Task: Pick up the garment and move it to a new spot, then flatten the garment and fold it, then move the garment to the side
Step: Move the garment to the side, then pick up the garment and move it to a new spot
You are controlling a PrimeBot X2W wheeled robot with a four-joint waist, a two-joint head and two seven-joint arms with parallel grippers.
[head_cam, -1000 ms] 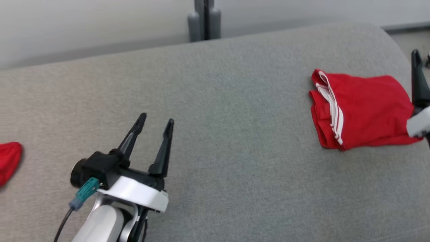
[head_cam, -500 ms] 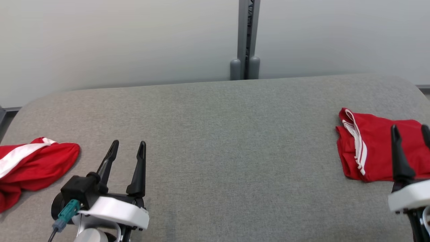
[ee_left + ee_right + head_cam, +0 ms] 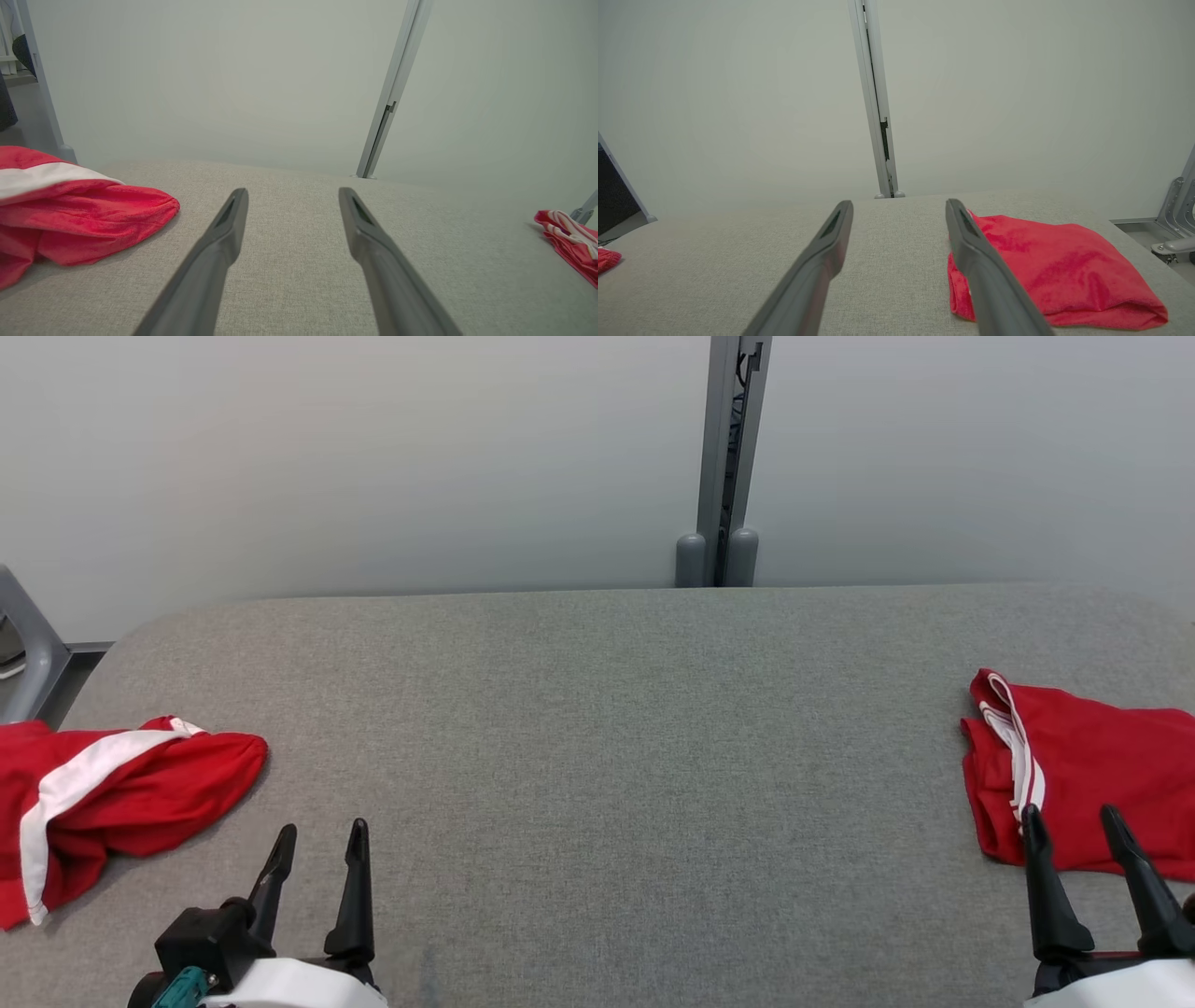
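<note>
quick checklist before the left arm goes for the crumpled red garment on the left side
1. left gripper open and empty: ok
2. right gripper open, holding nothing: ok
3. crumpled garment has nothing lying on it: ok
4. grey padded surface bare between the two garments, room to flatten: ok
5. folded garment lies apart at the right side, out of the way: ok
6. crumpled garment wholly on the surface: cannot tell, its left part runs off the head view's edge
</note>
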